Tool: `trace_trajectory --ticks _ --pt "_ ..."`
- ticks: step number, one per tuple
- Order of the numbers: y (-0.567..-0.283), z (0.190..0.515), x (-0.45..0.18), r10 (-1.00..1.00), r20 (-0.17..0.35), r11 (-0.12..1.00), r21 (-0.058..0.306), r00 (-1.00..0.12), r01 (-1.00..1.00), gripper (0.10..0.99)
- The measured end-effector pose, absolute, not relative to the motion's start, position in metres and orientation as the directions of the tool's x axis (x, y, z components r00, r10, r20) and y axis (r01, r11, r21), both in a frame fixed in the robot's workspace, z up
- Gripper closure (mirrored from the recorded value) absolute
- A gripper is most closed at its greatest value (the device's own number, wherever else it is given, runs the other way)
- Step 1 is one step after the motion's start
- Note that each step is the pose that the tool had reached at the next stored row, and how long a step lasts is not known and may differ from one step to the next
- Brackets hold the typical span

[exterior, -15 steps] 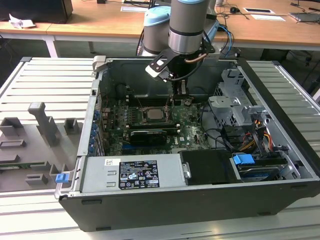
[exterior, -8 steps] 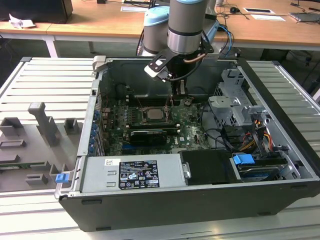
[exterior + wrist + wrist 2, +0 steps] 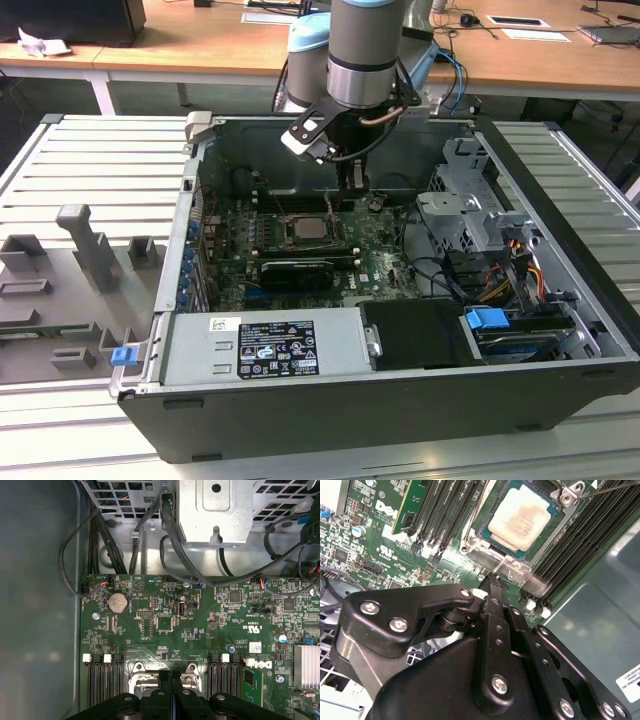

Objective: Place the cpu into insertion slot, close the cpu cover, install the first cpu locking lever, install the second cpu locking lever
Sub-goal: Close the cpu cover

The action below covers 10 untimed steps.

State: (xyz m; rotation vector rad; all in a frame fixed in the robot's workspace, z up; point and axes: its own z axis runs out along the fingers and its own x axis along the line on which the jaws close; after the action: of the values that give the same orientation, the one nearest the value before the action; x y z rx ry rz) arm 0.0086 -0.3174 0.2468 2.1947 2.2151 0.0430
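Silvery-beige cpu [image 3: 522,520] sits flat in the insertion slot [image 3: 482,530] on the green motherboard [image 3: 165,620], between the banks of long memory slots [image 3: 440,515]. The thin bright frame beside it reads as the cpu cover [image 3: 514,567], standing open with the chip uncovered, its shiny front edge pointing at the gripper [image 3: 492,577].

Gripper state: black fingers pressed together, nothing between them. The tips are just beside that front edge; contact cannot be confirmed.

Key relation, exterior view: cpu lies near and toward the exterior view's left of the gripper, close by. The finger pair's long axis runs toward the socket's middle.

A thin metal rod [image 3: 607,489] crosses past the socket's far corner. It is probably a locking lever; whether it is latched cannot be told.
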Motion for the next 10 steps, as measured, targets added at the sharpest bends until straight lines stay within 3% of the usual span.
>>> trace_trajectory --ticks 10 --pt "-0.3174 0.2468 0.0017 1.0 0.003 0.009 0.036 -0.009 0.999 0.98"
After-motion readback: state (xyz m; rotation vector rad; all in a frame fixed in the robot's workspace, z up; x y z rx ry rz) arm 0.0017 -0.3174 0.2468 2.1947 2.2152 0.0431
